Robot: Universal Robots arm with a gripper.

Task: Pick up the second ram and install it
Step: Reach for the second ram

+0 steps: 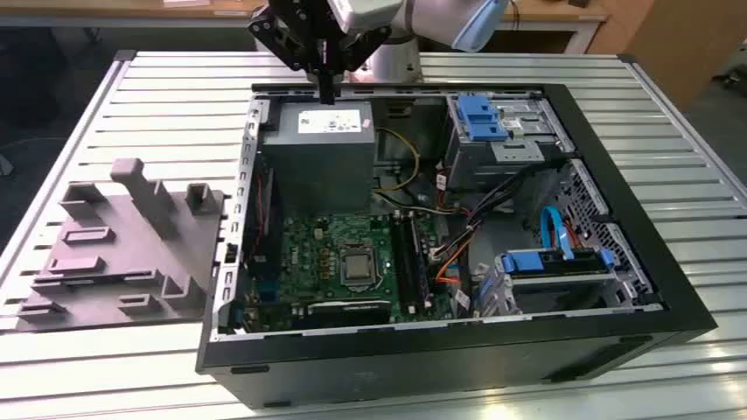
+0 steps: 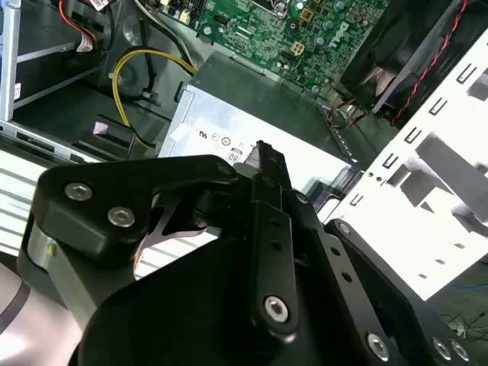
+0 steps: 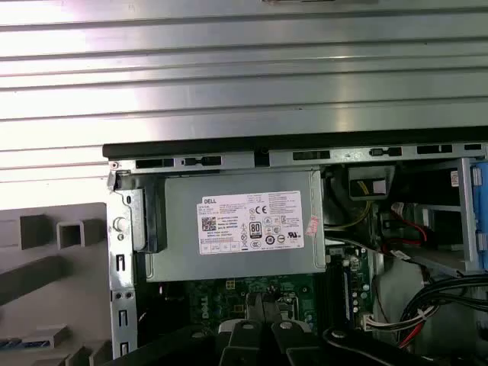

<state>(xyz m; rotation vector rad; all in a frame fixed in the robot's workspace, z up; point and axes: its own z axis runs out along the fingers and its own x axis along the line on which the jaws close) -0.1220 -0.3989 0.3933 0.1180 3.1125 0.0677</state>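
Note:
My gripper (image 1: 327,91) hangs over the far end of the open computer case (image 1: 238,262), just above the grey power supply (image 1: 317,149). Its black fingers (image 2: 268,164) are pressed together with nothing seen between them. In the first wrist view the fingertips (image 3: 259,303) sit over the edge between the power supply (image 3: 236,229) and the green motherboard (image 3: 221,293). The second ram is in the grey tray. The long black memory slots (image 1: 404,254) lie beside the processor socket (image 1: 353,262) on the motherboard (image 1: 310,254).
A grey moulded tray (image 1: 117,254) rests on the slatted metal table (image 1: 175,96) on the exterior view's left of the case. Inside the case are blue drive bays (image 1: 481,118), a blue-handled caddy (image 1: 548,261), and cable bundles (image 1: 467,223).

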